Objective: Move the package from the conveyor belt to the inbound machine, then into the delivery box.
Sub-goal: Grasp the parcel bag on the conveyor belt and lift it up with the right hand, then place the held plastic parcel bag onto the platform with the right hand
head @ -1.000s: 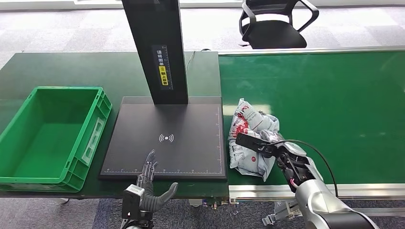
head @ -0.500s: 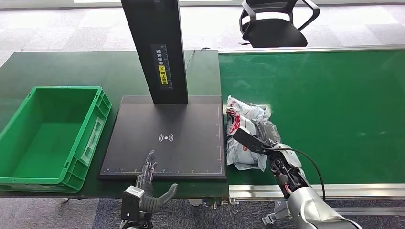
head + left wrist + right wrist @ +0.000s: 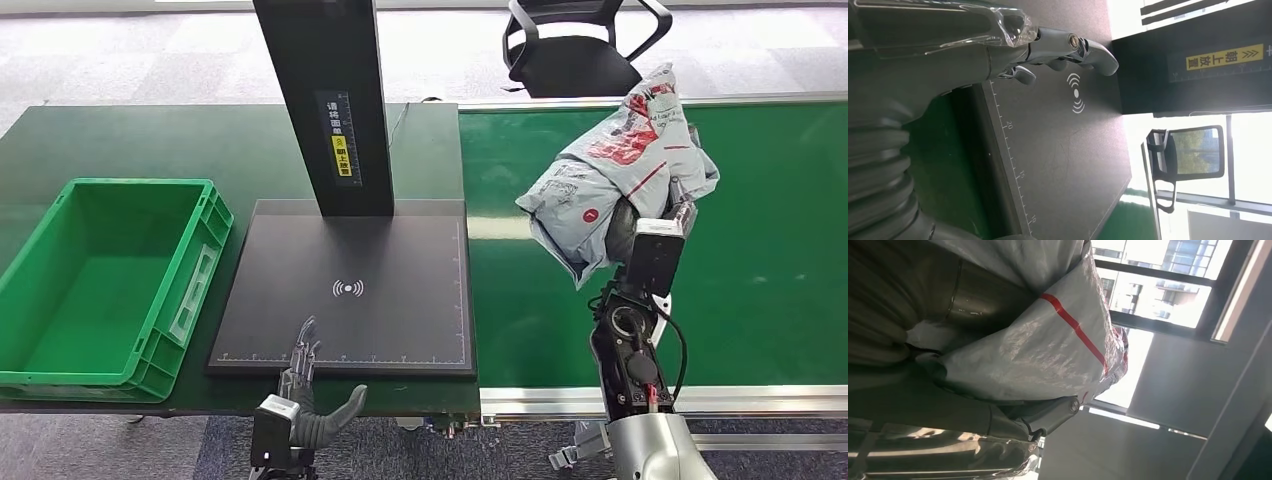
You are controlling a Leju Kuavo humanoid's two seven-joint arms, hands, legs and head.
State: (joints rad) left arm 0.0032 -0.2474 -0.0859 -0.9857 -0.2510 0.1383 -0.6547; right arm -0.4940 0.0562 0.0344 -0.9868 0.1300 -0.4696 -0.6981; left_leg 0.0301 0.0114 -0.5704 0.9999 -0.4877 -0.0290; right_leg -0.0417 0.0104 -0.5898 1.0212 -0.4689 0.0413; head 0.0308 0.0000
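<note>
Now the package [image 3: 620, 170], a grey bag with red print, is up in the air above the conveyor belt [image 3: 760, 300], where a second ago it lay crumpled on the belt beside the inbound machine [image 3: 345, 290]. The right hand [image 3: 628, 228] grips it from beneath, fingers wrapped into the plastic. The left hand [image 3: 305, 395] stays at the machine's near edge, fingers straight and apart, holding nothing. The delivery box [image 3: 70, 375] sits left of the machine
</note>
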